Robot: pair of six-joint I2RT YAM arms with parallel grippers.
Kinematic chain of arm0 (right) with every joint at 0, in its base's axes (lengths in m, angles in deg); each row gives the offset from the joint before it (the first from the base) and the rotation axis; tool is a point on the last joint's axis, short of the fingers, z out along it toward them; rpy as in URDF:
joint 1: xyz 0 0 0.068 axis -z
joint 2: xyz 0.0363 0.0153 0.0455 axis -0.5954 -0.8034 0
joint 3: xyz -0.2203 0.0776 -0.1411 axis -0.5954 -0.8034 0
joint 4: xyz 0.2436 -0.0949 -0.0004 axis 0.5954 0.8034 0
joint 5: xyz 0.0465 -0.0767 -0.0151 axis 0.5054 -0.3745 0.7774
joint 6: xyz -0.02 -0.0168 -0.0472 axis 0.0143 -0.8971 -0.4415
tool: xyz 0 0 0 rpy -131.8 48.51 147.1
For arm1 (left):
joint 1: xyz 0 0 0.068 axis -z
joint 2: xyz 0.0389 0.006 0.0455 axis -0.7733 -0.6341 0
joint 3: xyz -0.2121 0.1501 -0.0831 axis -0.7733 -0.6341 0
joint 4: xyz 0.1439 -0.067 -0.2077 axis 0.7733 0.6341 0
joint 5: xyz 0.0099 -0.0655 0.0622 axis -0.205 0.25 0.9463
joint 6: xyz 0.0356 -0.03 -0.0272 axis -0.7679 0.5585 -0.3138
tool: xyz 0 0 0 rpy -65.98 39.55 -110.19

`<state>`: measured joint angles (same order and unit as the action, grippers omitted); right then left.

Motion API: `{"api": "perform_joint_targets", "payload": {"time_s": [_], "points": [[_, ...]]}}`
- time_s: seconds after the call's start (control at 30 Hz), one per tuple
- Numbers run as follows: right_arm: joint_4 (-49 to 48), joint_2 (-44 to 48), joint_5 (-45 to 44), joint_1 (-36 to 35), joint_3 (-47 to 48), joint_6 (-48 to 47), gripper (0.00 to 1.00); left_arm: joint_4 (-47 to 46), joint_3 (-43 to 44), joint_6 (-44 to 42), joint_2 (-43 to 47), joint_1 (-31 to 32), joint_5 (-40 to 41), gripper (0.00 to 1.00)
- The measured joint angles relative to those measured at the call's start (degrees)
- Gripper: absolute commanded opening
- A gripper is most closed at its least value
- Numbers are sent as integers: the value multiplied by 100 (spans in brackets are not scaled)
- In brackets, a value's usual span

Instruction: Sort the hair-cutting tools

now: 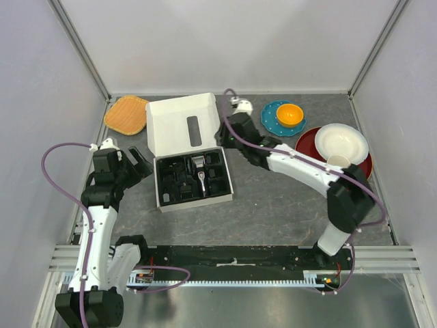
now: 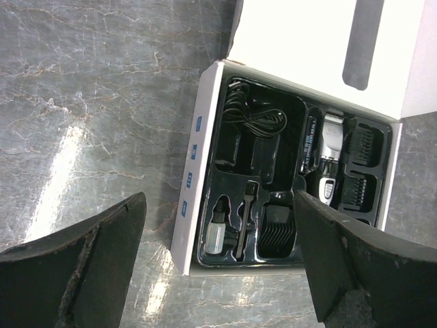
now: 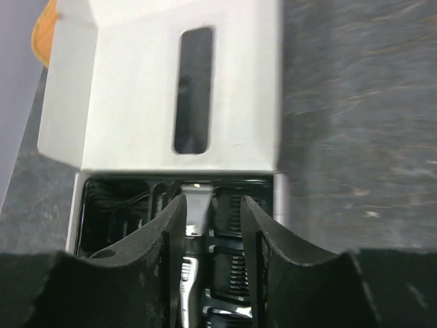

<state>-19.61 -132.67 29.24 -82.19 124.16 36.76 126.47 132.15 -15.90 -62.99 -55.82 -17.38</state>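
Here, the right gripper (image 3: 212, 199) is seen with its fingers (image 3: 160, 246) parted a moderate way and nothing pinched between them, and the silver head of the clipper (image 3: 194, 213) is framed in the gap below. The clipper is lying in a middle slot of the black tray (image 2: 266, 160), with comb guards (image 2: 362, 143) packed just beside it on one side and the coiled cable (image 2: 249, 116) and a thin brush (image 2: 247, 212) in compartments on the other. The step in hand is judged to be a move away from the box, with the clipper left in its slot. For any later grasp of the clipper, the fingers should be centred over the body rather than the blade and lowered straight, so that each pad slips between the clipper and the slot walls. They should be closed only once the neighbouring guards are cleared. The lift is best made vertical, since the moulded slot is likely to grip. The opened lid of the white box (image 1: 171, 126) lies just beyond the fingertips and should not be brushed. The left gripper (image 1: 136, 164) is spread wide and empty, near the tray's left edge, where it could be used to steady the box. The dishes (image 1: 341, 140) are set well apart at the far right.
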Motion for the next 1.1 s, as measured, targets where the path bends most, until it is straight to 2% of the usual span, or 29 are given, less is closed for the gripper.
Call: {"api": "perform_joint_targets", "payload": {"time_s": [0.17,0.3,0.6,0.67,0.83,1.1], "points": [[-9,953,31,734,-774,138,51,-4,127,127,-608,0,33,92],[39,1224,116,1075,-1139,199,51,-52,439,485,-1327,-9,177,86],[190,1187,540,1738,-1414,374,50,-468,1421,1082,-2785,-361,680,58],[203,1014,662,1849,-1307,380,50,-634,1539,1121,-3062,-511,678,54],[170,37,1056,2031,-662,341,50,-1056,1827,1311,-4085,-848,595,54],[177,-1683,1856,2114,649,160,49,-1611,2232,1611,-5591,-894,219,50]]}}
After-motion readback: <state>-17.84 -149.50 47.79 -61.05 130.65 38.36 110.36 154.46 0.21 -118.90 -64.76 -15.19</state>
